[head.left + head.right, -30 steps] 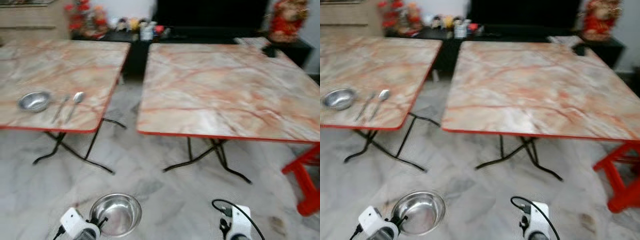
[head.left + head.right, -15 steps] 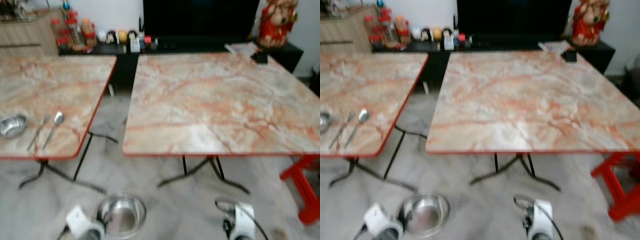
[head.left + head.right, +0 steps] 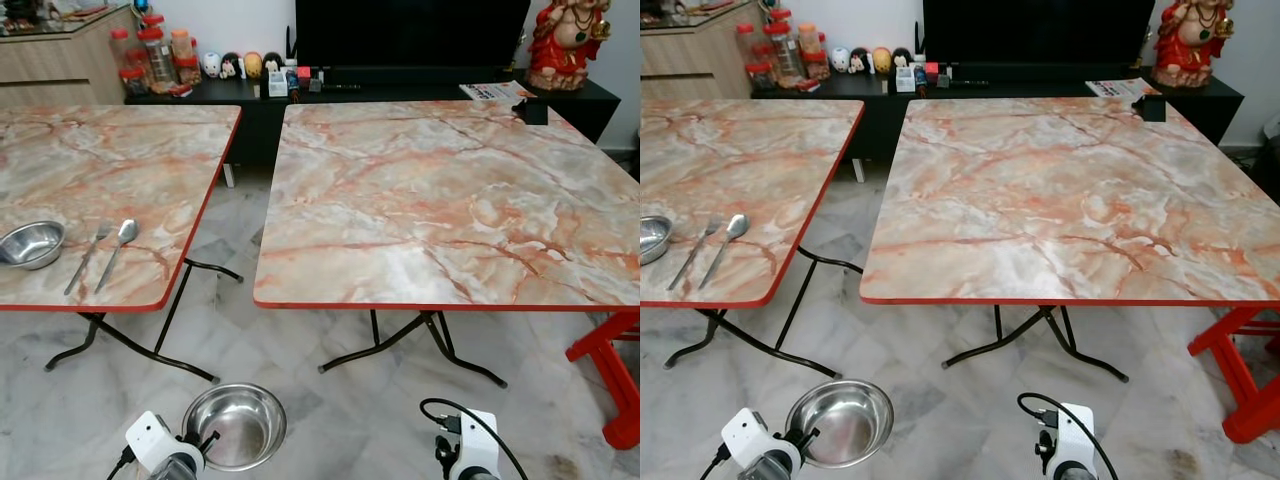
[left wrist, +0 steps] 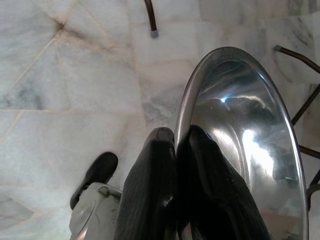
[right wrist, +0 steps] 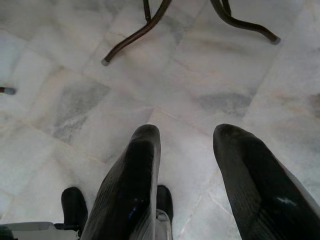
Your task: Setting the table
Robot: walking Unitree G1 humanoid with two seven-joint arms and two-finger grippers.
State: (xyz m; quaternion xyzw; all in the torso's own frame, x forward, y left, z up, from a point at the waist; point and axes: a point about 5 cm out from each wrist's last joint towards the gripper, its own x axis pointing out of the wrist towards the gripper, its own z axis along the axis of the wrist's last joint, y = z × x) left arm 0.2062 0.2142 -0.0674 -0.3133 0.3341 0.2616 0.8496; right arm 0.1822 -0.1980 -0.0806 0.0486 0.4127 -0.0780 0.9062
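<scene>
Marble tones across a tiled room.
Pink-veined cream tabletops (image 3: 440, 200) edged red; shiny silver bowl (image 3: 236, 424); grey-white marbled floor (image 3: 330, 420); bright red stool (image 3: 612, 370) at right.

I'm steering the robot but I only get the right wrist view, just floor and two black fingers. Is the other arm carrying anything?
Observer: Yes. The left end effector is shut on the rim of a shiny steel bowl, held well above the floor.
Operator: Where should the bowl go? Are there tables?
Observer: Two marble-patterned tables stand ahead. The right table is directly in front, with a bare top apart from a small dark thing at its far corner.
Operator: And the other table?
Observer: The left table holds a second small bowl near its front edge, with a fork and a spoon lying beside it.
</scene>
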